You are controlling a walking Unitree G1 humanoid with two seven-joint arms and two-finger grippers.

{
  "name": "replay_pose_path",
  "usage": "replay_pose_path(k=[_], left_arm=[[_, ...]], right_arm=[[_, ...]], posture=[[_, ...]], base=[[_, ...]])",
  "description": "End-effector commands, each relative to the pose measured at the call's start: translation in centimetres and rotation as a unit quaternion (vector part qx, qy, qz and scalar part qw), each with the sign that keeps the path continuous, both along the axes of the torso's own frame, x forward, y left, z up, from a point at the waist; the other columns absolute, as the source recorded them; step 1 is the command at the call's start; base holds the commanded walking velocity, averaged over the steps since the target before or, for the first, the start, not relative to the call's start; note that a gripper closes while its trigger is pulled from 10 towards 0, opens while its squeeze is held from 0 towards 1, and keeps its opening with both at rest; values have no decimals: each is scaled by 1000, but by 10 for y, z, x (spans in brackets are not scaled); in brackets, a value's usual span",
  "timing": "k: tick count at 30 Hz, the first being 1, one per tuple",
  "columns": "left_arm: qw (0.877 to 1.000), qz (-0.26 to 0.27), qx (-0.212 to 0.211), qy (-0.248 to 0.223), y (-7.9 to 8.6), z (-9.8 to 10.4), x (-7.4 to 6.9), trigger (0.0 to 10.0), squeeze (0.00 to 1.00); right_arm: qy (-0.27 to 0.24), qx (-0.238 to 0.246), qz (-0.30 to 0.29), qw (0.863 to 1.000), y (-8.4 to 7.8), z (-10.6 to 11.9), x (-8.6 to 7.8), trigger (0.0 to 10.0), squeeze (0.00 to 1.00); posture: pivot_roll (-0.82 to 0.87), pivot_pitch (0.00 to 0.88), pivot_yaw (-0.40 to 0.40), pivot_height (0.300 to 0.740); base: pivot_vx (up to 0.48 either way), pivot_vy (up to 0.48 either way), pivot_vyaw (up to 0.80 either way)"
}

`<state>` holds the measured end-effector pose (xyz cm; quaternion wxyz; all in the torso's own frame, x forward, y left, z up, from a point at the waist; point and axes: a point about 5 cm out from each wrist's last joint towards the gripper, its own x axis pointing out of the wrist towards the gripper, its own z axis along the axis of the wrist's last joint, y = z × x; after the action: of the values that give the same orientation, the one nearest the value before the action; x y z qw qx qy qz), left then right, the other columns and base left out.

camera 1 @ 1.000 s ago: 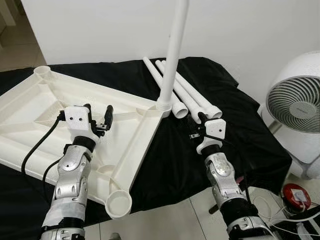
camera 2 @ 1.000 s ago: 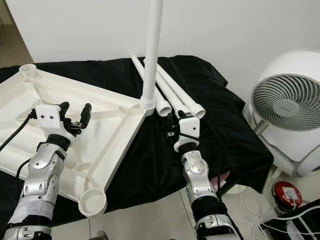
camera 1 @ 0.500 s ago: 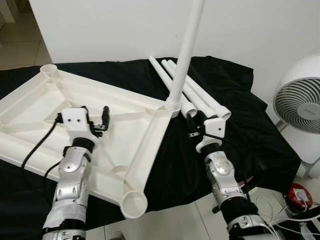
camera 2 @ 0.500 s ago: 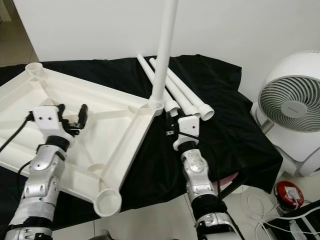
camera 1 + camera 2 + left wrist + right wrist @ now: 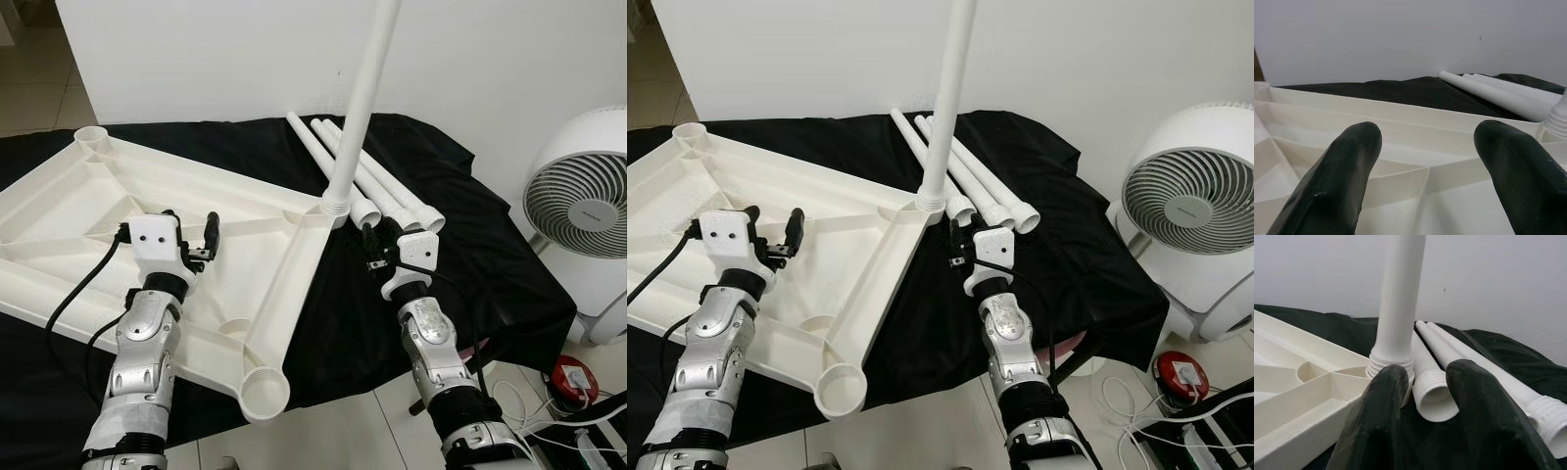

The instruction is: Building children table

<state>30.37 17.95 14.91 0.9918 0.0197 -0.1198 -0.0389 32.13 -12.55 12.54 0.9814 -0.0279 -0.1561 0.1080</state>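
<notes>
Your upturned white plastic tabletop [image 5: 88,235] exposes its corner sockets; one white tube leg [image 5: 358,108] stands fitted. Right gripper [image 5: 1422,396] fingers slightly parted, empty, facing spare white tube legs [image 5: 377,191]; left gripper [image 5: 1425,147] wide open, empty

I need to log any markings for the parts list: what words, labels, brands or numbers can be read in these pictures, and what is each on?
No text can be read.
Fan: a small mark on the centre hub, too small to read.
Tabletop, upright leg, loose legs: plain white, unmarked.
Red object on the floor: a white patch, illegible.
</notes>
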Motion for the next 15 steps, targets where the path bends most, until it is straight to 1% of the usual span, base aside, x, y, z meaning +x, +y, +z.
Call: replay_pose_path(k=[1,5,7,15], left_arm=[[1000,-3,8,-8,-3,2,-2,10000,0],[1000,-1,12,-9,-3,2,-2,10000,0],[1000,-2,12,-9,-3,2,-3,10000,0],[1000,-1,12,-7,-5,1,-4,10000,0]], right_arm=[[9,2,-3,1000,-4,-5,-1,10000,0],[8,2,-1,1000,-3,-5,-1,10000,0],[8,2,0,1000,-2,-5,-1,10000,0],[10,2,1,1000,-2,-6,-2,10000,0]], posture=[[61,0,-49,740],[63,0,-50,740],[64,0,-49,740],[65,0,-49,740]], base=[[0,0,0],[0,0,0],[0,-375,0],[0,-480,0]])
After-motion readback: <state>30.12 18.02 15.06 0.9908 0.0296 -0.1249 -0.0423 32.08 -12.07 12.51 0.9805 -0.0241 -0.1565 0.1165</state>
